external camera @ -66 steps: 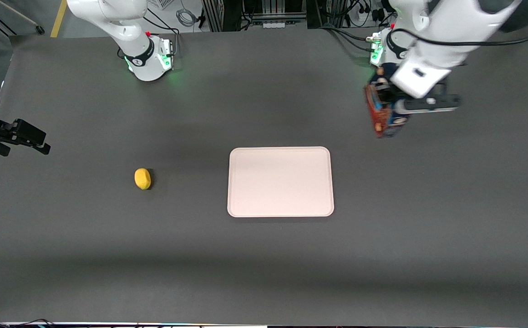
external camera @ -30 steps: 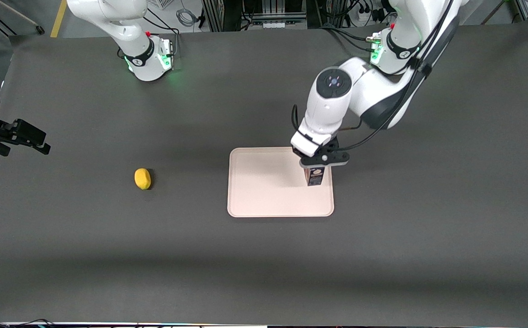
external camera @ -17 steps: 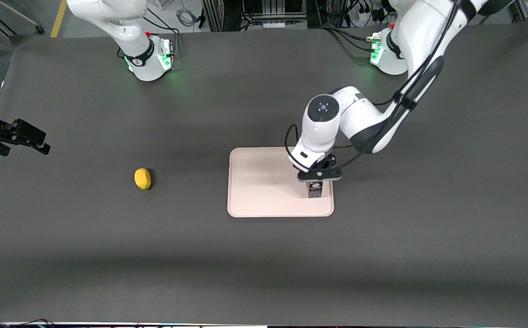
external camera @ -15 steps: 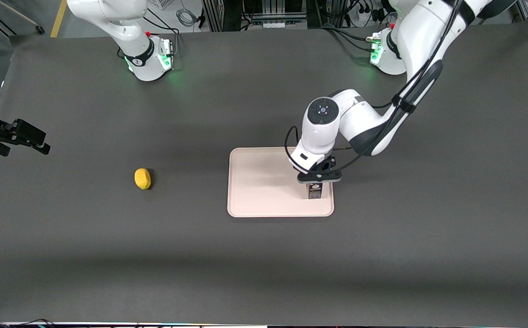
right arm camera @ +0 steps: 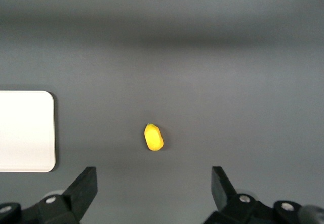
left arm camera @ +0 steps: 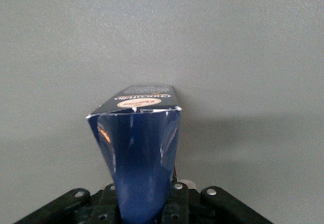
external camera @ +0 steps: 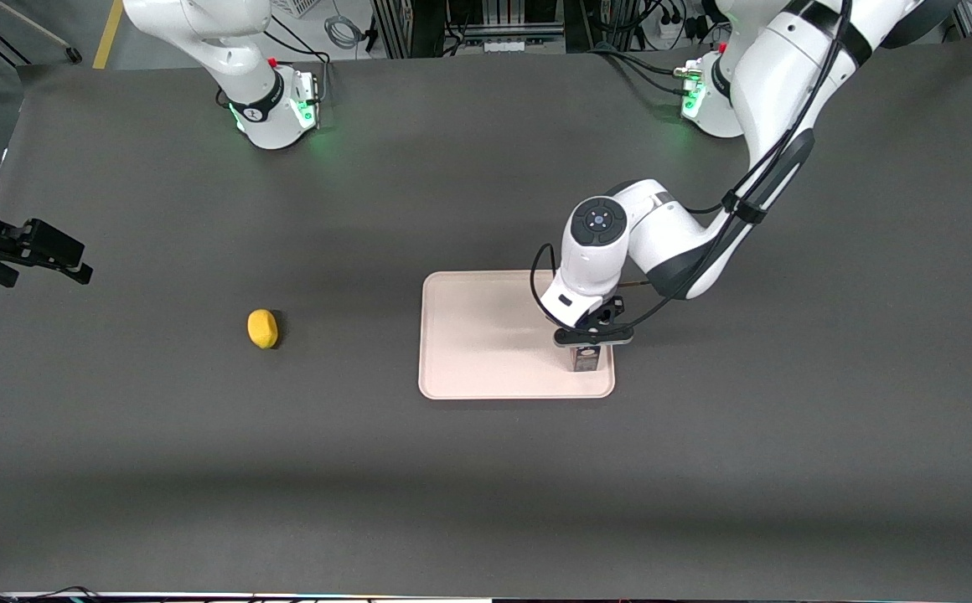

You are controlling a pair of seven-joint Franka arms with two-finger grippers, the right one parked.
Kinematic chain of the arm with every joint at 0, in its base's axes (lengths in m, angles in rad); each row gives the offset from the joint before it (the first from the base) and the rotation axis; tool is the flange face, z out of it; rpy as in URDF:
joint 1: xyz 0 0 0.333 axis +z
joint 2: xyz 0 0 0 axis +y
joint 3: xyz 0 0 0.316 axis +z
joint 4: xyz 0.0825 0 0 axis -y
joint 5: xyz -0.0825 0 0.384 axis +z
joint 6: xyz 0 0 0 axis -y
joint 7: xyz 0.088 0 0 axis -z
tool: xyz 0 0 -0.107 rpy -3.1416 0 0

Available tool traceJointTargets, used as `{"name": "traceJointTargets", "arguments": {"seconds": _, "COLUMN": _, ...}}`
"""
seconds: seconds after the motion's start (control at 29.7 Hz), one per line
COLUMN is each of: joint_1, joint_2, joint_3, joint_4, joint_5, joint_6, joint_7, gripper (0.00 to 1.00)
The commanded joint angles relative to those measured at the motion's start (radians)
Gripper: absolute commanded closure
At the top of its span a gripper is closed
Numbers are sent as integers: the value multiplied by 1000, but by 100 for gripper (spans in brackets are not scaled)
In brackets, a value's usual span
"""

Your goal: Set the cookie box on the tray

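Gripper (external camera: 588,345) has carried cookie box (external camera: 586,358) down onto tray (external camera: 486,335), at its working-arm-end corner nearest the camera; still clamped on it, release next.

— Where is the left arm?
— It reaches from its base down toward the front camera, elbow bent, wrist pointing straight down.
— And the claw (external camera: 584,345)?
— It hangs low at the wrist's end, fingers pressed against the sides of the cookie box (left arm camera: 139,158), gripping it from above.
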Motion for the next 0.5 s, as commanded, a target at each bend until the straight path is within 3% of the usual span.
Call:
{"name": "traceJointTargets", "arguments": {"seconds": 0.0, "joint_1": -14, "joint_2": -22, "joint_3": 6, "joint_4": -29, "joint_5": -14, "joint_6": 16, "joint_7": -15, "gripper": 0}}
{"name": "traceJointTargets", "arguments": {"seconds": 0.13, "joint_1": -15, "joint_2": -38, "joint_3": 4, "joint_4": -29, "joint_5": -69, "joint_6": 8, "joint_7": -58, "gripper": 0}}
{"name": "traceJointTargets", "arguments": {"seconds": 0.47, "joint_1": -18, "joint_2": -42, "joint_3": -5, "joint_4": -21, "joint_5": -80, "joint_6": 14, "joint_7": -53, "gripper": 0}}
